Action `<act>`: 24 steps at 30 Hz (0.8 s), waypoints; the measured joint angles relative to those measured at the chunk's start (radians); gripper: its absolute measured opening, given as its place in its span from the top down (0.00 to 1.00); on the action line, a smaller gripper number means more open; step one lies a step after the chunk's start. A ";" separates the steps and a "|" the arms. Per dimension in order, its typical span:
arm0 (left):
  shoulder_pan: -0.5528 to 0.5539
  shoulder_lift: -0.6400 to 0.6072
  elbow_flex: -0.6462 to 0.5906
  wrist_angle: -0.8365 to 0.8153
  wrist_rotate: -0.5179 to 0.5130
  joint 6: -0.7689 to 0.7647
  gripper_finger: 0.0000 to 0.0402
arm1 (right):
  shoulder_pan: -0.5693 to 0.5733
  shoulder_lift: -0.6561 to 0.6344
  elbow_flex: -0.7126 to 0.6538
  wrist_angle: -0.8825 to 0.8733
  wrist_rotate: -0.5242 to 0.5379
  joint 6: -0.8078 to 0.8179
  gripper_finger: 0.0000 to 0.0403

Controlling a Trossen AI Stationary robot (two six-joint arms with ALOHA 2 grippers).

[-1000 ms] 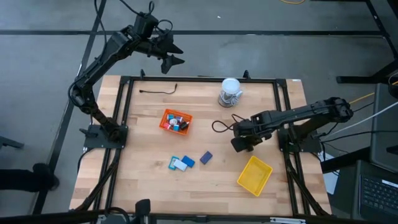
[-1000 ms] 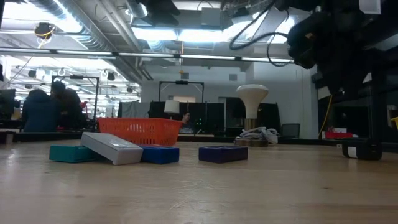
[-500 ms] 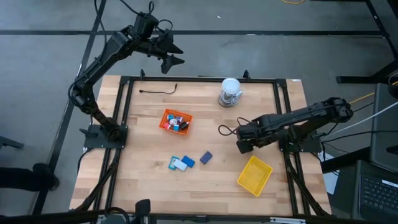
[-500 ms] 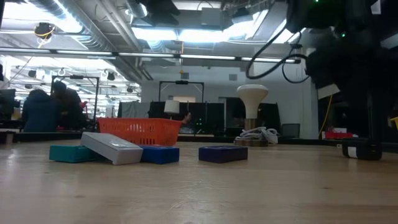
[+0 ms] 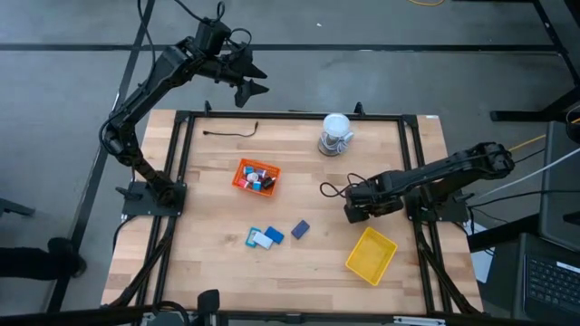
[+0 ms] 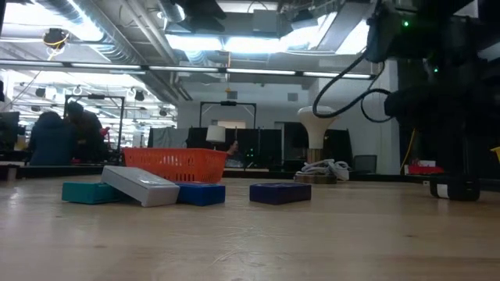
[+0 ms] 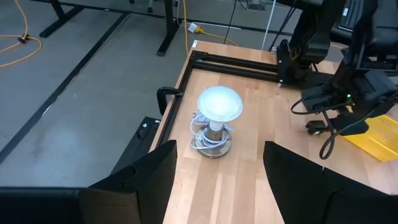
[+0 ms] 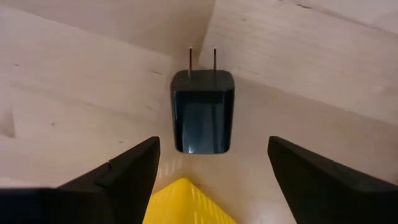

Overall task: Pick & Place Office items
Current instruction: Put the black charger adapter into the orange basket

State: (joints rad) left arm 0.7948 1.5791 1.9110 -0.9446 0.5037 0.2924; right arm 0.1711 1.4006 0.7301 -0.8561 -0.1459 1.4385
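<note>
The right gripper (image 8: 211, 180) is hanging with fingers spread above a black plug adapter (image 8: 203, 111) lying beside the yellow tray (image 5: 371, 254). Farther off, office items (image 5: 270, 236) are lying mid-table and in the orange tray (image 5: 241, 172), while the left gripper (image 5: 251, 80) is waiting spread apart beyond the table's far edge.

Office items: two groups on the table (image 5: 217, 263).

A cluster of small pieces (image 5: 258, 177), pink, white, black and light blue, lies inside the orange mesh tray (image 5: 241, 180). Nearer the front edge, a teal block (image 5: 251, 238), a white block (image 5: 263, 240) and a blue block (image 5: 275, 235) lie touching, the white one tilted across the others. A navy block (image 5: 300, 229) lies flat just beside them.
</note>
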 joint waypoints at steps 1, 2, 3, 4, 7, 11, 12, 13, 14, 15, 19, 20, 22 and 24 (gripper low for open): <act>0.000 0.000 0.000 0.000 0.000 0.000 0.42 | 0.000 0.000 -0.009 0.010 0.000 0.004 0.26; 0.000 0.000 0.000 0.000 0.000 0.000 0.42 | 0.000 0.000 -0.019 0.019 0.000 0.011 0.27; 0.000 0.000 0.000 0.000 0.000 0.000 0.42 | 0.000 0.000 -0.029 0.028 0.000 0.018 0.27; 0.000 0.000 0.000 0.000 0.000 -0.001 0.42 | 0.000 0.000 -0.040 0.040 0.000 0.021 0.28; 0.000 0.000 0.000 -0.001 0.000 -0.006 0.42 | 0.000 0.000 -0.056 0.059 0.000 0.034 0.30; 0.000 0.000 0.000 -0.001 0.000 -0.006 0.42 | -0.001 0.000 -0.060 0.077 0.023 0.046 0.31; 0.000 0.000 0.000 -0.001 0.000 -0.006 0.42 | -0.004 0.000 -0.060 0.094 0.032 0.046 0.31; 0.000 0.000 0.000 -0.001 0.000 -0.006 0.42 | -0.009 0.000 -0.060 0.110 0.039 0.046 0.31; 0.000 0.000 0.000 -0.001 0.000 -0.006 0.42 | -0.015 0.000 -0.060 0.123 0.045 0.046 0.31; 0.000 0.000 0.000 -0.001 0.000 -0.007 0.42 | -0.022 0.000 -0.060 0.134 0.054 0.046 0.31; 0.000 0.000 0.000 -0.002 0.000 -0.010 0.42 | -0.055 0.002 -0.060 0.150 0.076 0.041 0.31; 0.000 0.000 0.000 -0.002 0.000 -0.010 0.42 | -0.061 0.002 -0.060 0.150 0.076 0.034 0.31; 0.000 0.000 0.000 -0.007 0.000 -0.010 0.42 | -0.071 0.002 -0.060 0.150 0.076 0.023 0.31; 0.000 0.000 0.000 -0.011 -0.001 -0.010 0.42 | -0.076 0.002 -0.060 0.150 0.074 0.015 0.31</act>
State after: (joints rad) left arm 0.7948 1.5791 1.9114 -0.9557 0.5030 0.2829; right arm 0.0946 1.4021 0.6701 -0.7063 -0.0722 1.4540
